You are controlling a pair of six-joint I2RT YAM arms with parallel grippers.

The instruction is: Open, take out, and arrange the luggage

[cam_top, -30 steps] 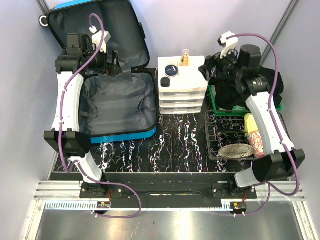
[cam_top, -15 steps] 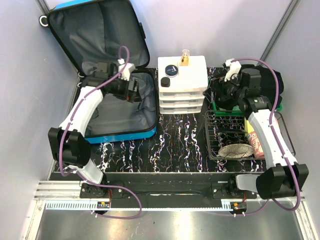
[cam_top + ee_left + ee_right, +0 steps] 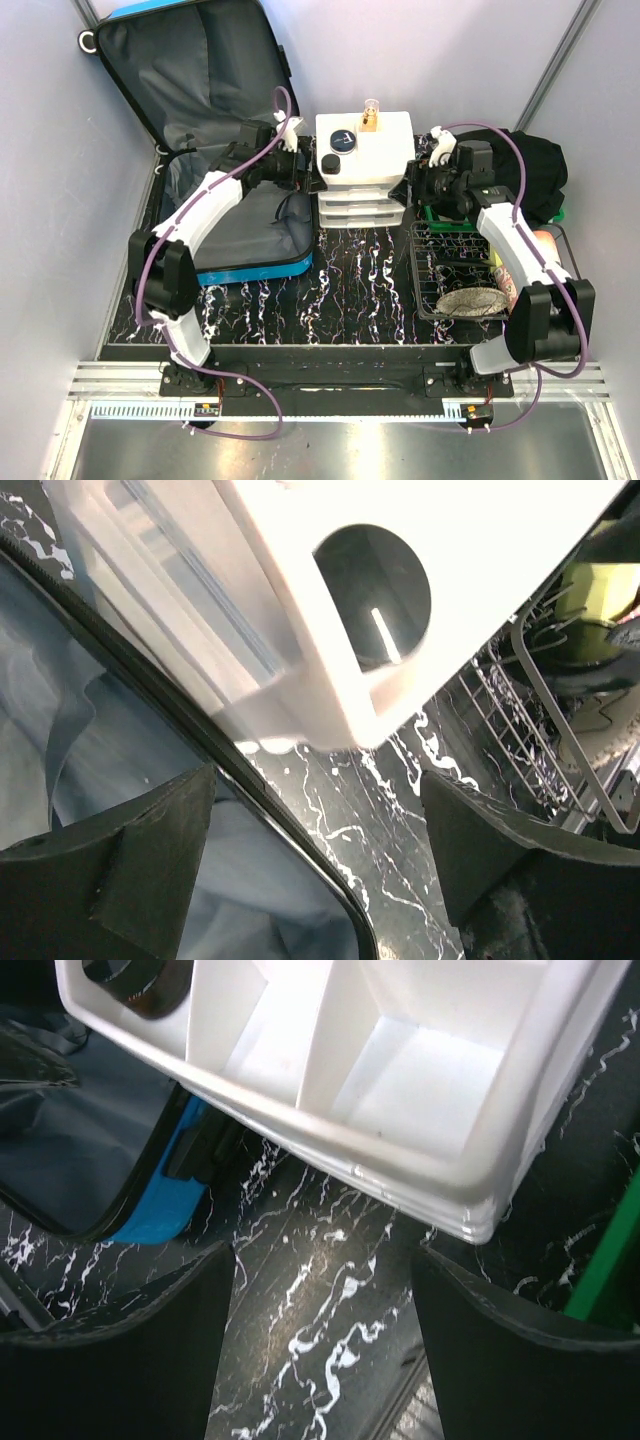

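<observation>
Two grippers, jaws spread, nothing held: left gripper (image 3: 315, 815) & right gripper (image 3: 320, 1285) flank white drawer organiser (image 3: 365, 200) at table's (image 3: 350, 290) far edge. Luggage (image 3: 195, 70) open, far-left corner. Arranging step, prob; next needs even squeeze, both sides.

place: robot lab cell | signs: bare panel walls (image 3: 450, 60), aluminium mounting rail (image 3: 110, 382)

The luggage (image 3: 185, 100) lies open at the far left corner of the surface (image 3: 360, 285); its lid is raised and tilted back toward that corner, dark grey lining facing out; its base rests flat along the left edge, lining rumpled inside; bright blue hard shell shows along the base's near rim.
</observation>
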